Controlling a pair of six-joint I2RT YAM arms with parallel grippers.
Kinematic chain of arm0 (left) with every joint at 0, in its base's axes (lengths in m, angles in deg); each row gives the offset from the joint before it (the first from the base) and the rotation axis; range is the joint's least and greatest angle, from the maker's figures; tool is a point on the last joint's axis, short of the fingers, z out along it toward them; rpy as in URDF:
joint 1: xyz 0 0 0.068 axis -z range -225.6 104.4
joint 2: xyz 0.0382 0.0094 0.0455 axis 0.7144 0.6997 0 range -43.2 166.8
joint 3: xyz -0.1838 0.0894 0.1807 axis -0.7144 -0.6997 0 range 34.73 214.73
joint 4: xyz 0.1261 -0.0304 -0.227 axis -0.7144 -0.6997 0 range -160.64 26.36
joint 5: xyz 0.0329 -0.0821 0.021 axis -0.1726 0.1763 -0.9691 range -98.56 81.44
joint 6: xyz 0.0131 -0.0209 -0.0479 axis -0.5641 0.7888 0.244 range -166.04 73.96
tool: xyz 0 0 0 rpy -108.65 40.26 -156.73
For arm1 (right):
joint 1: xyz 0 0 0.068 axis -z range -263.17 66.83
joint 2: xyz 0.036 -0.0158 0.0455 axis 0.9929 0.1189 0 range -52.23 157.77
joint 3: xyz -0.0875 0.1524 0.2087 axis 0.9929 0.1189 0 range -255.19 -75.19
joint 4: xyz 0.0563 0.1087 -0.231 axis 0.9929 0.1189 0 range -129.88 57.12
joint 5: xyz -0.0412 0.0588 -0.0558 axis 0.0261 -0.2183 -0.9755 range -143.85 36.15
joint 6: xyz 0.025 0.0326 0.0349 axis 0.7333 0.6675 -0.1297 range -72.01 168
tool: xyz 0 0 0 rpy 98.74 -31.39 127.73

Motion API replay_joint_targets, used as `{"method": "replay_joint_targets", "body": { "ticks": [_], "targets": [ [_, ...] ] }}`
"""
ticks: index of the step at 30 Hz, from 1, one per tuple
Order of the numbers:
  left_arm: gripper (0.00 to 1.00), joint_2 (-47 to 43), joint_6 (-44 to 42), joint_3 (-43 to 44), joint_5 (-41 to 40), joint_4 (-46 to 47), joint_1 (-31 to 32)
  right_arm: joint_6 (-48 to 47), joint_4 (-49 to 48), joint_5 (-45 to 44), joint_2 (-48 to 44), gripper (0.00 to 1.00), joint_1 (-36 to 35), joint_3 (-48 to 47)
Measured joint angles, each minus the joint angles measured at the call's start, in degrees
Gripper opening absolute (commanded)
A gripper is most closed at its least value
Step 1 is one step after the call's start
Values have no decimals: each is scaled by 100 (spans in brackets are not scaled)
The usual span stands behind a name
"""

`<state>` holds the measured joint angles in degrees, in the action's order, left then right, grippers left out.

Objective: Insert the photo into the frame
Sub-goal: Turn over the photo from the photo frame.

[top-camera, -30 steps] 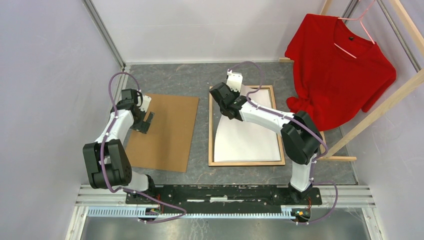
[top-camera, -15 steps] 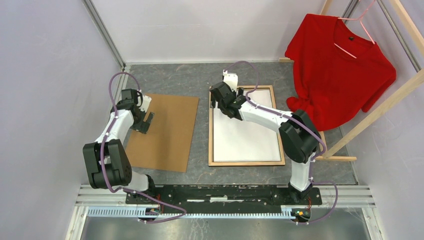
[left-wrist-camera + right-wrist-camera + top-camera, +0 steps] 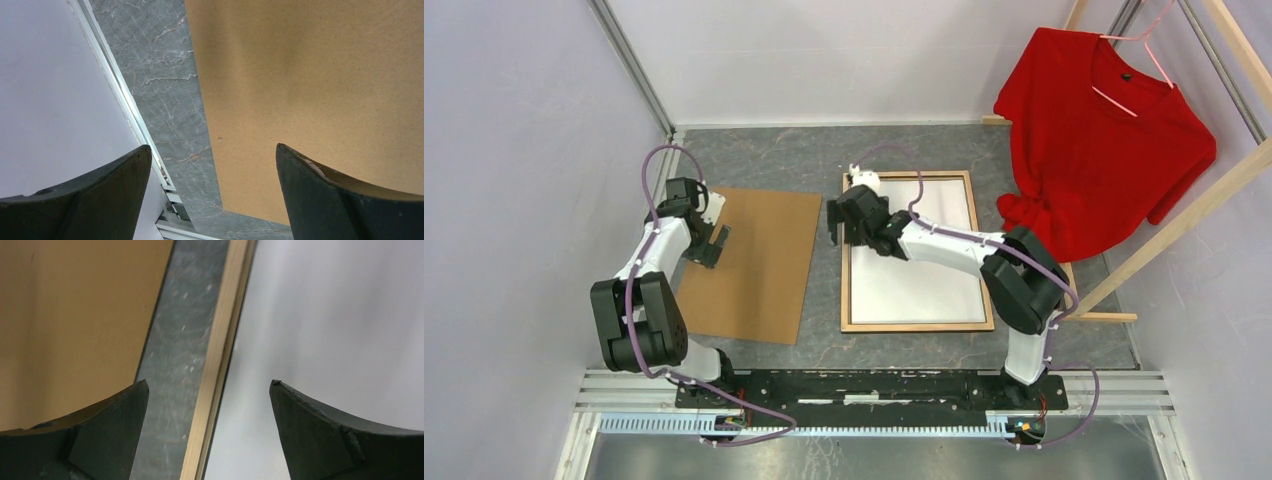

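The frame (image 3: 914,326) lies in the middle of the table, its light wood side up. Inside its rails the photo (image 3: 919,285) lies flat, showing only a plain white face. My right gripper (image 3: 841,224) hangs open over the frame's left rail near the far corner. In the right wrist view the frame's rail (image 3: 220,365) runs between the open fingers of my right gripper (image 3: 209,382), with the photo (image 3: 340,315) to its right. My left gripper (image 3: 714,245) stands open over the left edge of the brown backing board (image 3: 759,265), holding nothing. The left wrist view shows the left gripper (image 3: 213,145) above the board (image 3: 310,70).
A red T-shirt (image 3: 1104,140) hangs on a wooden rack (image 3: 1184,215) at the back right, close to the frame's right rail. A wall with a metal strip (image 3: 127,105) runs along the table's left side. A strip of grey table (image 3: 175,355) separates board and frame.
The right gripper has opened and let go of the photo's raised far corner. The photo has dropped flat into the frame. The gripper has shifted left over the frame's rail. The left arm has stayed put.
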<state>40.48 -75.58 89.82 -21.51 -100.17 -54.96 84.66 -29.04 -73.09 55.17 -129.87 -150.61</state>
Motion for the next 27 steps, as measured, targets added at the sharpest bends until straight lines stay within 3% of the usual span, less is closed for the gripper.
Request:
{"method": "replay_joint_targets", "body": {
  "ticks": [7,12,22,27],
  "targets": [
    [99,273,-166,313,2,11,-616,-94,138,247,-616,98,-734,756],
    [95,407,-297,426,22,94,-1165,-160,269,223,-942,98,-1220,748],
    [85,914,-310,426,-13,610,-1453,297,225,529,415,98,-1394,-531],
    [84,1224,-260,352,-28,984,-1453,564,229,544,914,98,-1360,-741]
  ]
}}
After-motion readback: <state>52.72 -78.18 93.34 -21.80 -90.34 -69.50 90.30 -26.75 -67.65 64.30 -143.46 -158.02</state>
